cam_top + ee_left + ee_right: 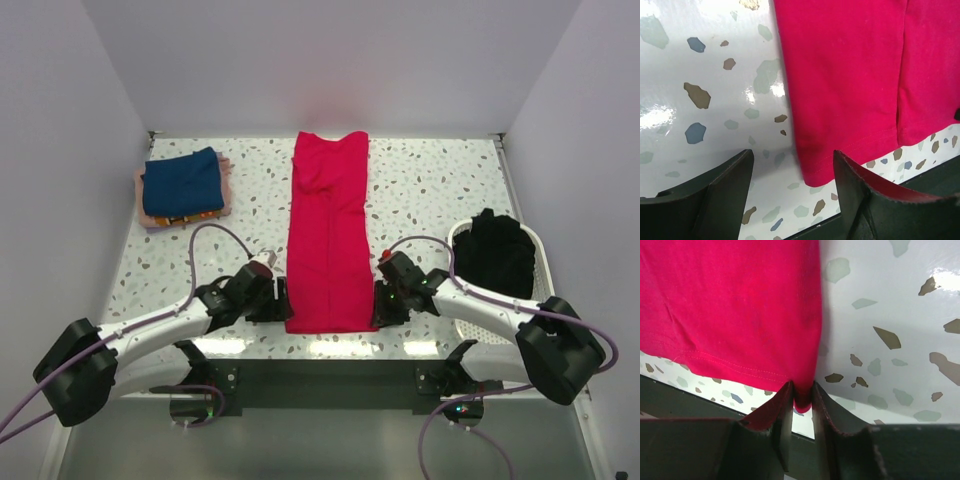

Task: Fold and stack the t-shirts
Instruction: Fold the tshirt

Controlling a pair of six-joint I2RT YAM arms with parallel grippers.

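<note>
Two hem corners, red t-shirt [328, 230]: right gripper [801, 388] closing on one, left gripper [792, 156] released (we would pinch, then fold).

The left gripper's [792, 167] jaws stand apart with the red shirt's [850, 75] near corner between them. Bare table [715, 100] lies open outside and ahead of them. The right gripper's [802, 390] jaws leave a small gap, closing on the other corner; bare table lies on their outer side. A folded stack [183, 187] sits well ahead of the left jaws.
</note>
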